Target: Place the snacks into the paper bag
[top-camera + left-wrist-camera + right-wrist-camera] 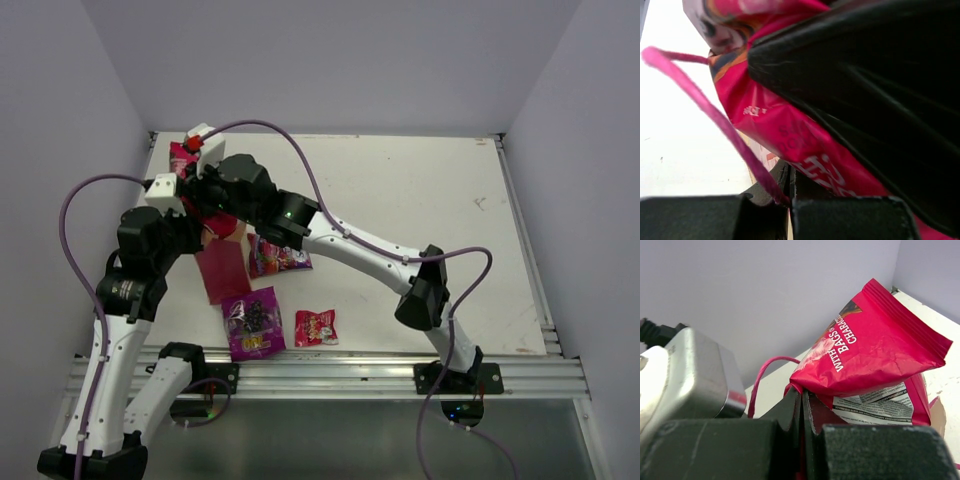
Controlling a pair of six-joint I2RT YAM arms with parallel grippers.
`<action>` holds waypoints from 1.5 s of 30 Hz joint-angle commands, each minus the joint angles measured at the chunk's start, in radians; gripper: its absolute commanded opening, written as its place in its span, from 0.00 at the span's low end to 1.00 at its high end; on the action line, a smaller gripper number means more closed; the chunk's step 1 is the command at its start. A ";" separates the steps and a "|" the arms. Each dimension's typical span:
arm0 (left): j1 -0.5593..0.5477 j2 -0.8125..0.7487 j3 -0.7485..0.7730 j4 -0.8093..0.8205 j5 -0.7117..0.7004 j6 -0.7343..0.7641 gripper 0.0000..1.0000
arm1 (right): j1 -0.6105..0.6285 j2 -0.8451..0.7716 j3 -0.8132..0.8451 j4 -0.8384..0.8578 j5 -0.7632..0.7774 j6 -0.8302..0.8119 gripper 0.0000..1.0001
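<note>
Between the tips of your right gripper (802, 405), which are pinched narrow on its near edge, the pouch (875, 340) juts out ahead of the fingers. Your left gripper (790, 197) is closed to a slit on the bag's string handle (700, 97), which loops up and away from its tips. The pouch fills the space just beyond them, hard against your right gripper's dark body.

The likely trouble:
- The slick pouch looks broad for so small a bag and could catch the rim, crumple the paper or tip it.
- The thin string could slide out of the left fingers.
- The two crowded grippers could knock each other.

The pouch is glossy pink-red and creased, with white lettering and a crimped seam at the end far from the fingers. The bag (222, 272) sits below both sets of fingers with its magenta panel showing and its mouth hidden. Three more packets (255, 325) lie nearer you than the fingers, apart from them.
</note>
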 commanded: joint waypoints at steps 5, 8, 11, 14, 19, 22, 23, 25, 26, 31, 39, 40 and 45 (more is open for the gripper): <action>-0.008 -0.030 0.035 -0.038 -0.008 -0.004 0.00 | -0.003 0.029 0.011 -0.002 0.040 -0.028 0.00; -0.008 -0.034 0.039 -0.039 -0.014 -0.002 0.00 | -0.003 -0.003 -0.117 0.024 0.032 -0.011 0.00; -0.008 -0.033 0.041 -0.042 -0.045 0.001 0.00 | -0.002 -0.034 -0.200 0.029 0.031 -0.008 0.00; -0.008 -0.031 0.044 -0.038 -0.071 0.001 0.00 | 0.000 -0.063 -0.254 0.003 0.035 -0.024 0.00; -0.008 -0.033 0.041 -0.025 -0.118 -0.001 0.00 | 0.000 -0.149 -0.356 -0.011 0.042 -0.041 0.00; -0.008 -0.028 0.039 -0.013 -0.138 -0.002 0.00 | 0.000 -0.167 -0.386 -0.041 0.028 -0.041 0.00; -0.008 -0.028 0.039 -0.007 -0.143 -0.004 0.00 | 0.000 -0.172 -0.400 -0.046 0.031 -0.034 0.00; -0.008 -0.024 0.041 0.002 -0.149 -0.002 0.00 | 0.000 -0.173 -0.435 -0.051 0.020 -0.018 0.00; -0.008 -0.017 0.042 0.011 -0.149 -0.002 0.00 | 0.000 -0.167 -0.444 -0.051 0.006 -0.008 0.00; -0.008 -0.008 0.052 0.019 -0.152 -0.004 0.00 | 0.002 -0.108 -0.422 -0.057 -0.021 0.025 0.00; -0.008 -0.017 0.050 0.002 -0.158 -0.001 0.00 | 0.006 0.026 -0.307 -0.084 -0.029 0.039 0.00; -0.008 -0.017 0.052 0.002 -0.158 0.001 0.00 | 0.009 0.037 -0.284 -0.106 -0.029 0.039 0.00; -0.008 -0.019 0.058 -0.001 -0.169 0.002 0.00 | 0.011 0.009 -0.310 -0.126 -0.015 0.018 0.00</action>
